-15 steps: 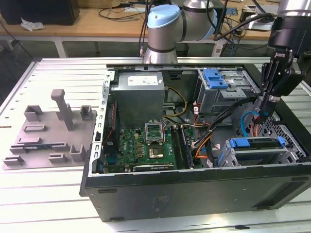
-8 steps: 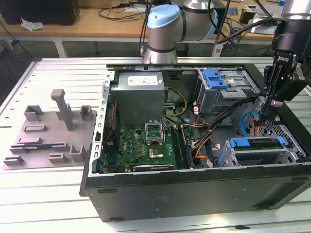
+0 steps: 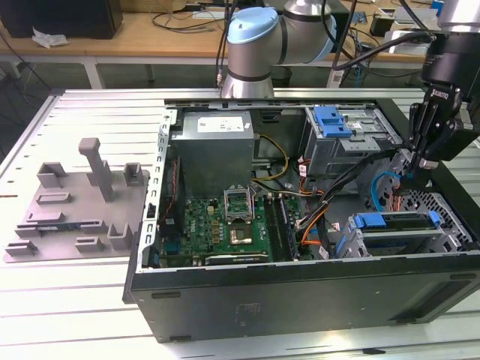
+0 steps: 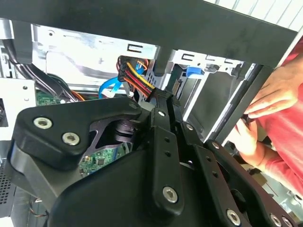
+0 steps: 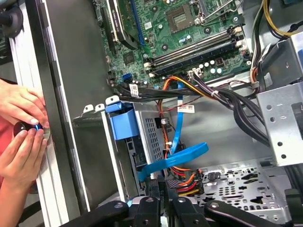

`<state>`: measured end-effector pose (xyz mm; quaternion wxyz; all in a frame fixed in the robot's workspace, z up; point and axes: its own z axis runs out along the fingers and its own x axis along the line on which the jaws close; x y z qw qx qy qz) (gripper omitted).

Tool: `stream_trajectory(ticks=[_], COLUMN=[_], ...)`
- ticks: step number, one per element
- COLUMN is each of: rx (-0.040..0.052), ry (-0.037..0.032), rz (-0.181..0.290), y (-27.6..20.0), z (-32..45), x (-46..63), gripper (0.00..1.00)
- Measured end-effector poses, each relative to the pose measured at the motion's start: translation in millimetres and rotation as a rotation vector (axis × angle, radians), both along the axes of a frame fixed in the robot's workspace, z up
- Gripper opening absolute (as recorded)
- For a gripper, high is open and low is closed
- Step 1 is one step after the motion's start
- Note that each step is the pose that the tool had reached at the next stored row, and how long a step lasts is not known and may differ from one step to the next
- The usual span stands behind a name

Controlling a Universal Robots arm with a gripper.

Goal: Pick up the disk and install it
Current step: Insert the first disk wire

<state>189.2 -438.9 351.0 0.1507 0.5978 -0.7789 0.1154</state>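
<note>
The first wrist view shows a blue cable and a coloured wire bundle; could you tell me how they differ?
The blue cable is one flat ribbon of a single colour; the wire bundle is separate strands in red, orange, yellow and black. The blue cable arcs across open space; the wire bundle lies bunched beside it. Both pass close to the gripper.

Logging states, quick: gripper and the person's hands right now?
Gripper: shut on a wired connector.
Person's hands: around a small black round object.
</note>
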Motion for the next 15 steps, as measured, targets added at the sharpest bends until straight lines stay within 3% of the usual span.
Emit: stream_trajectory(ticks=[7,10,12,14,15], rx=[0.0323,0.0664,0.0808,0.1036,0.1091], ry=[-0.0072,-0.0144,-0.0174,-0.0213,-0.0218], rz=[0.000,0.003,0.004,0.005,0.005], y=[-10.5,-16.1,-17.9,-20.8,-21.6], z=[2.4,3.7,4.0,4.6,4.8], x=[-1.8,-2.5,-2.9,-3.8,-4.0], gripper=[0.17,0.17,0.17,0.17,0.17])
